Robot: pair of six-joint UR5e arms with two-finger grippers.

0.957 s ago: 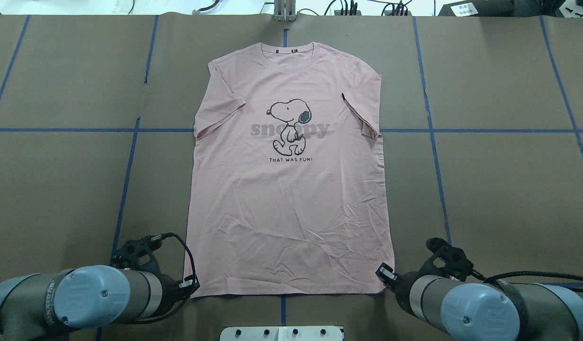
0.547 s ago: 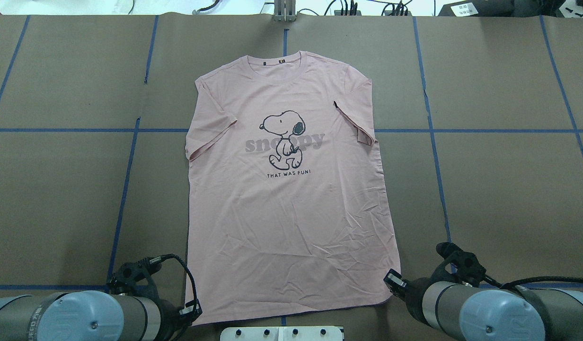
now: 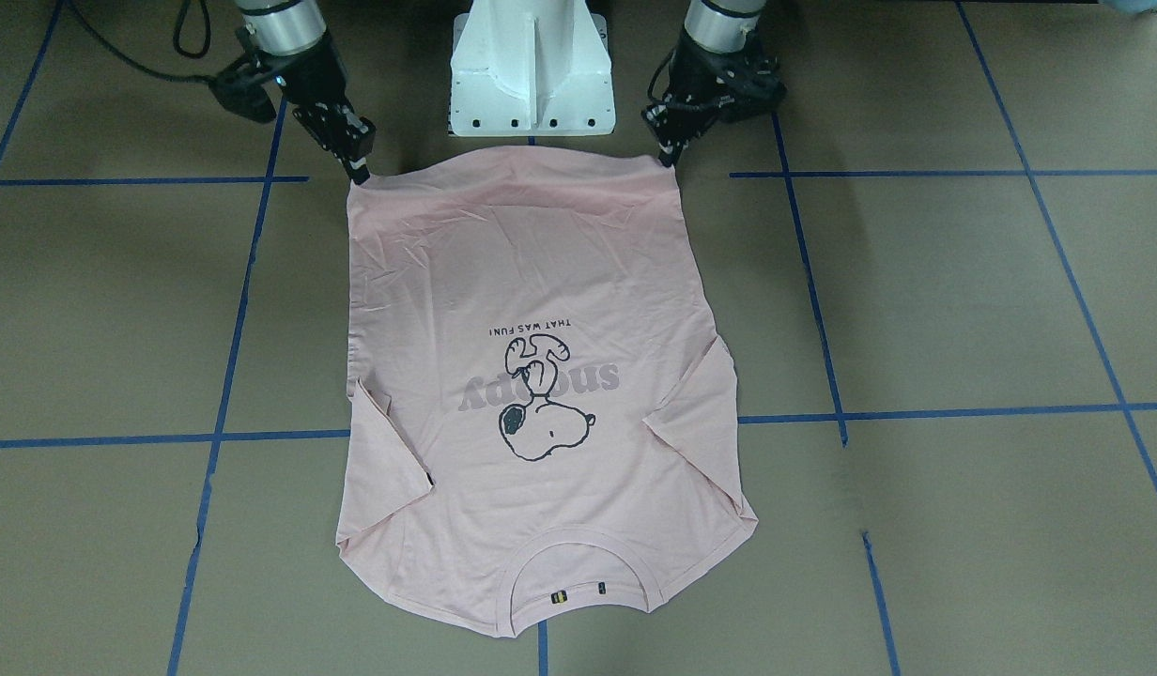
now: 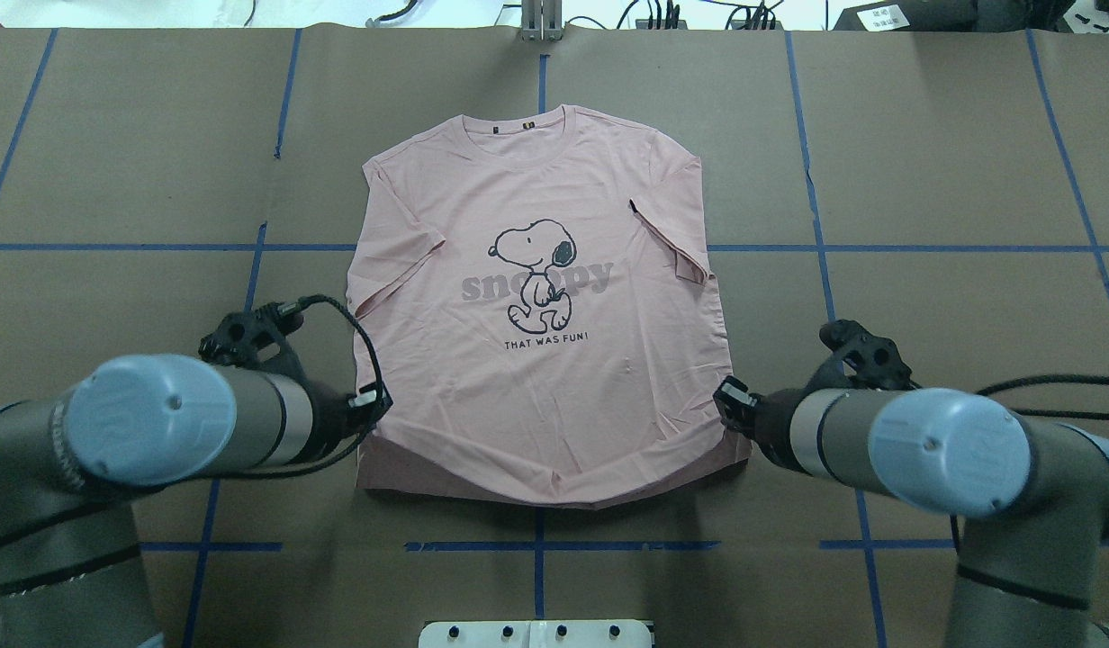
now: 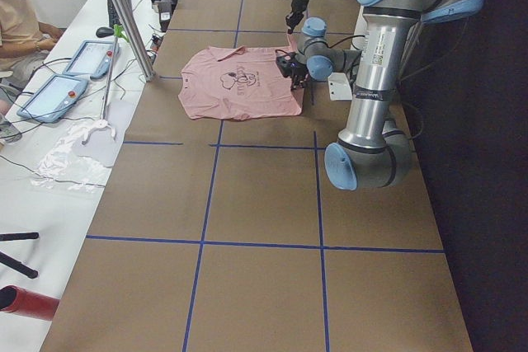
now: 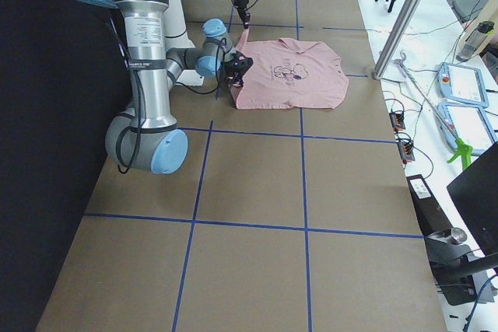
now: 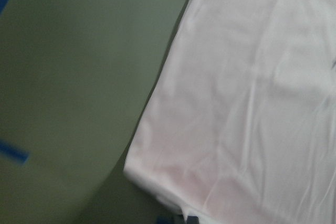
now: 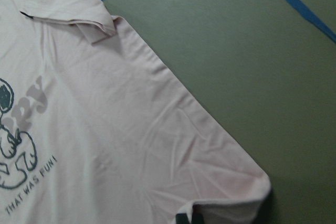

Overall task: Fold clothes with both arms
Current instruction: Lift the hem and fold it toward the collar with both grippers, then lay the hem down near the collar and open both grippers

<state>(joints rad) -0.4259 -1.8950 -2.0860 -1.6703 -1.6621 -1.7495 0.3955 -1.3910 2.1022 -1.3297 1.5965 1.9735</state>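
The white base [image 4: 536, 633] sits at the near edge of the brown table [image 4: 113, 180]. The left arm [image 4: 158, 432] and right arm [image 4: 942, 450] reach forward on either side of it.

Just beyond the base, the left gripper [image 4: 374, 409] is closed on one corner of the T-shirt [image 4: 536, 387] at its hem. The right gripper [image 4: 724, 396] is clamped on the other hem corner. Each wrist view shows that corner pinched between dark fingertips at the bottom edge.

The hem [image 3: 513, 160] is held up off the table between the two grippers and sags a little in the middle. In the overhead view a darker pink band shows under it on the base's side.

Farther from the base, the rest of the pink shirt lies flat and face up, crossing a blue tape line [image 4: 879, 247]. The dog print [image 4: 536, 274] and grey lettering [image 4: 482, 288] are upright as seen from the base.

Both sleeves lie tucked against the body. The one on the right arm's side [image 4: 682, 236] carries a small dark tag [image 4: 633, 207].

The collar [image 4: 518, 135] is the part farthest from the base. It points at a metal post [image 4: 541, 22] on the table's far edge.
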